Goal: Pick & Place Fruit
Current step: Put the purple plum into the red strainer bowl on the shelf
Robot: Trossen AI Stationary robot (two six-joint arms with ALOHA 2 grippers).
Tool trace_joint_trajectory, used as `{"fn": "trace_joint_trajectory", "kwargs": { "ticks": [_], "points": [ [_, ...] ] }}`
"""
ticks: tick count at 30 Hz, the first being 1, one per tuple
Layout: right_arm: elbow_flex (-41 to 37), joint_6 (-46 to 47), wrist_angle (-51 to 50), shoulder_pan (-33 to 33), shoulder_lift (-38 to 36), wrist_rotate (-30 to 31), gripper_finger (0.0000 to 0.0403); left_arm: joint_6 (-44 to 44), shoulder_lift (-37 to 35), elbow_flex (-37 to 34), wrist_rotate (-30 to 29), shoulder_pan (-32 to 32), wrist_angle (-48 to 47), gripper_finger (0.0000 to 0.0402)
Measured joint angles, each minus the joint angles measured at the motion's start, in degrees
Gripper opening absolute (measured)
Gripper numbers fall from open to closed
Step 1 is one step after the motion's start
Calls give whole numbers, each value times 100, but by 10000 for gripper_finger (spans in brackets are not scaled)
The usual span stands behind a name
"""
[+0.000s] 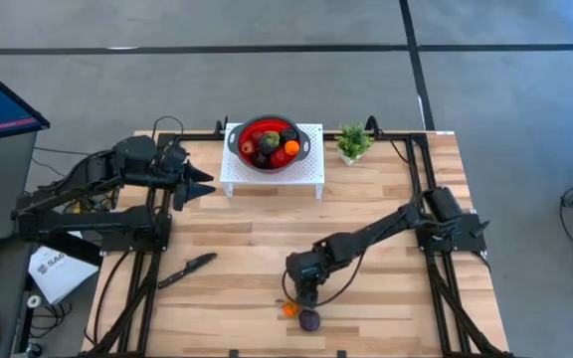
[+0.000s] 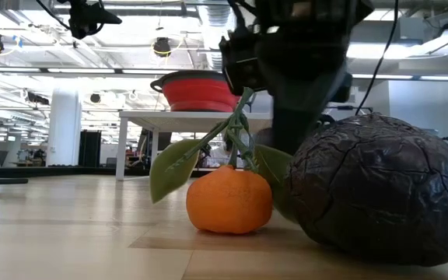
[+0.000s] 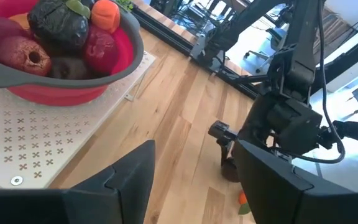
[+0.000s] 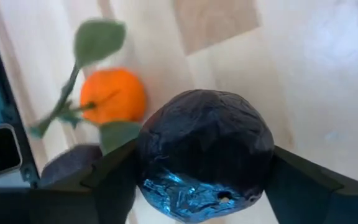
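Note:
A dark purple fruit (image 4: 204, 155) lies on the wooden table near its front edge, with an orange fruit (image 4: 112, 96) with green leaves touching it on one side. My right gripper (image 1: 306, 298) stands over them, pointing steeply down, its fingers on either side of another dark fruit. The orange fruit (image 2: 229, 200) rests on the table. At the far edge a red bowl (image 1: 270, 144) holds several fruits on a white stand (image 1: 272, 174). My left gripper (image 1: 205, 185) hangs open in the air, left of the stand. My right gripper has this other dark fruit between its two fingers (image 4: 110, 180), which lie against its two opposite sides (image 4: 148, 163). They come from above, slanting down. The fruit's underside (image 2: 379, 253) is on the table.
A black knife (image 1: 187, 269) lies on the table's left half. A small green potted plant (image 1: 353, 142) stands right of the white stand. Bare wood lies between the stand and the fruits.

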Motion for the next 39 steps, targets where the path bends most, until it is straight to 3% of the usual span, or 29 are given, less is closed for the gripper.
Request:
{"fn": "trace_joint_trajectory", "kwargs": {
  "ticks": [4, 9, 16, 20, 30, 39],
  "points": [
    [366, 208, -310, -116, 1, 0, 260, 1, 0, 0, -1, 0, -2, 213],
    [1564, 74, -951, -443, -98, 90, 256, 7, 0, 0, -2, 0, 0, 213],
    [4043, -227, -2361, -1275, -73, 1183, 256, 15, 0, 0, -2, 0, -4, 213],
    [4873, -268, -2435, -2005, -71, 1536, 256, 36, 0, 0, 15, -1, -4, 213],
    [4992, -1422, -1338, -3606, -61, 1475, 256, 311, 0, 0, 26, 0, 0, 213],
    [4776, -1606, -1035, -4318, 243, 617, 256, 310, 71, 0, -238, -2, 59, 213]
  ]
}}
